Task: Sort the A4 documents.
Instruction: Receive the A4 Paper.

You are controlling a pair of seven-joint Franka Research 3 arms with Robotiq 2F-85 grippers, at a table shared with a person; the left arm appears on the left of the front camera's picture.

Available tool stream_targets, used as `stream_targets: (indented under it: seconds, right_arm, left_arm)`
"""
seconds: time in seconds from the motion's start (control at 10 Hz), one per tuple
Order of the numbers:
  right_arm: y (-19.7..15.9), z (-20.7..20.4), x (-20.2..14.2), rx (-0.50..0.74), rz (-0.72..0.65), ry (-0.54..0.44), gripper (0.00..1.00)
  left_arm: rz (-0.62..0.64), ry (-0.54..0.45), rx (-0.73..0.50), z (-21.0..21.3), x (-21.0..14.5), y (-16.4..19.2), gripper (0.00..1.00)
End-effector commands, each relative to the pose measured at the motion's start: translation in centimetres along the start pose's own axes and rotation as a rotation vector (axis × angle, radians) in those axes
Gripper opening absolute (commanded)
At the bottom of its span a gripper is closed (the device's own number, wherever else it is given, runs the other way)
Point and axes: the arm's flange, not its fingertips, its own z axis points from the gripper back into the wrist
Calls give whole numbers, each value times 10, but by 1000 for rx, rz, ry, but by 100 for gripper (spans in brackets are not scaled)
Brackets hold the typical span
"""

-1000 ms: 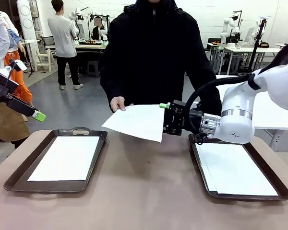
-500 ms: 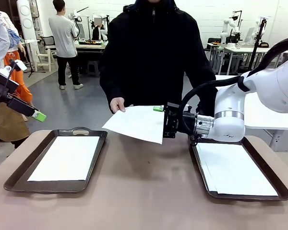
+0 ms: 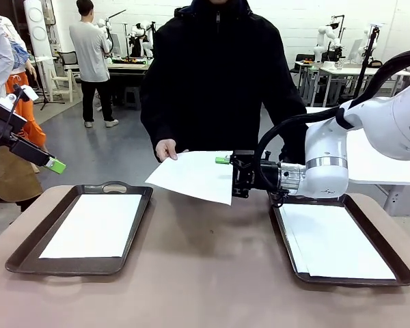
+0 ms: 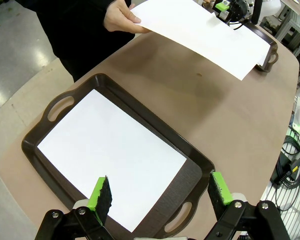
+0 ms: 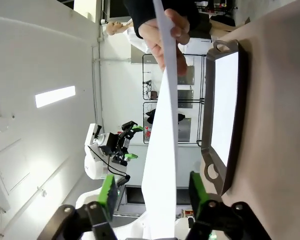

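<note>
Since the earlier frame the right gripper (image 3: 227, 171) has been sliding toward 9 o'clock in the front view, and its green fingers are now straddling the near edge of the sheet (image 3: 195, 175) that the person's hand (image 3: 167, 148) is holding out over the table (image 3: 205, 287). Right wrist view: the sheet (image 5: 162, 165) is running edge-on between the two pads (image 5: 108, 192), with a gap showing on each side, so the fingers are parted and not yet pinching; the hand (image 5: 167, 40) is gripping the far end at 12 o'clock. From the left wrist view the held sheet (image 4: 200, 35) is sitting at 1 o'clock, the hand (image 4: 121, 17) at 12.

Left gripper (image 4: 160, 195) is hovering with fingers spread wide, nothing between them, above the left tray (image 4: 40, 150); a sheet (image 4: 110, 155) is lying flat inside it. In the front view the left gripper (image 3: 55, 165) is sitting at 9 o'clock, raised off the table.

Front view, other sheets: one is lying in the left tray (image 3: 27, 256) at 8 o'clock (image 3: 92, 225); a stack (image 3: 335, 242) is lying in the right tray (image 3: 389, 273) at 4 o'clock.
</note>
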Motion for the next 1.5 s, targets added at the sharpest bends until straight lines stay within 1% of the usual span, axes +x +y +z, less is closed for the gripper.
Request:
stream_targets:
  seconds: [0.0, 0.1, 0.2, 0.3, 0.4, 0.5, 0.7, 1.3, 1.4]
  right_arm:
    - [0, 1, 9, -24, -18, 15, 61]
    - [-1, 1, 9, -27, -20, 16, 50]
    - [-1, 2, 10, -37, -20, 15, 43]
    - [-2, 4, 10, -40, -20, 9, 32]
    - [-3, 6, 10, -42, -24, 4, 24]
    - [-3, 7, 10, -44, -24, 2, 13]
    - [-2, 7, 9, -44, -24, 5, 0]
    - [0, 7, 9, -50, -18, 16, 0]
    - [1, 8, 9, -47, -14, 36, 0]
  left_arm:
    - [-11, 10, 6, 0, -2, 0, 100]
    - [-11, 10, 6, 0, -2, 0, 100]
    - [-11, 10, 6, 0, -2, 0, 100]
    - [-11, 10, 6, 0, -2, 0, 100]
    - [-11, 10, 6, 0, -2, 0, 100]
    - [-11, 10, 6, 0, -2, 0, 100]
    - [-11, 10, 6, 0, -2, 0, 100]
    - [-11, 10, 6, 0, -2, 0, 100]
    - [-11, 10, 6, 0, -2, 0, 100]
